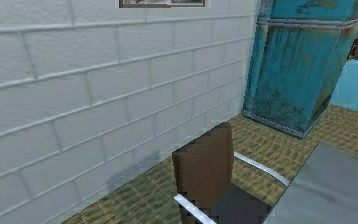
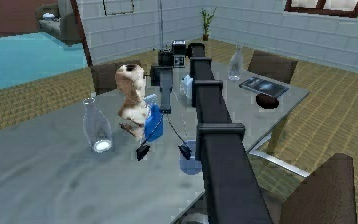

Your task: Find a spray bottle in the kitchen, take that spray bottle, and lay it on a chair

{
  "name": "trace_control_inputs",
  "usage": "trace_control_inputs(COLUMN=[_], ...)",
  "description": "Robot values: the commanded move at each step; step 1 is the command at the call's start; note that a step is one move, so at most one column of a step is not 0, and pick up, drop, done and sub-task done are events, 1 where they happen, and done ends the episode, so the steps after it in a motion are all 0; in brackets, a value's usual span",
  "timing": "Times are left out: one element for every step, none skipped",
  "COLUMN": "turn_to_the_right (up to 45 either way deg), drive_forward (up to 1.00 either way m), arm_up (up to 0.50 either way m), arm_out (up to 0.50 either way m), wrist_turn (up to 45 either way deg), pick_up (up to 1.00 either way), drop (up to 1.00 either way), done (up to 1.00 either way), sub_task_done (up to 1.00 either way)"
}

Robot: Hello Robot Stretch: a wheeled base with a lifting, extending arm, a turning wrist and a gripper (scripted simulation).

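A blue bottle (image 2: 153, 126) with a dark tip sits tilted beside a statue (image 2: 133, 85) on the table (image 2: 47, 180). The hand (image 2: 166, 85) is above the table, and I cannot tell whether it holds anything.

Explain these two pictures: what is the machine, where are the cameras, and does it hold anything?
It is a wheeled robot with one extending arm. One camera looks ahead: a brick wall, a teal cabinet, a brown chair. The other looks sideways along the dark arm over a grey table. On it stand a statue, a glass bottle and a blue thing, perhaps the spray bottle. The claw sits among them, so I cannot tell whether it holds anything.
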Motion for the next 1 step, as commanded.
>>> trace_control_inputs(turn_to_the_right=[0.0], drive_forward=[0.00], arm_up=[0.00], arm_out=[0.00], wrist_turn=[45.0], pick_up=[0.00], drop=[0.00], done=[0.00], sub_task_done=[0.00])
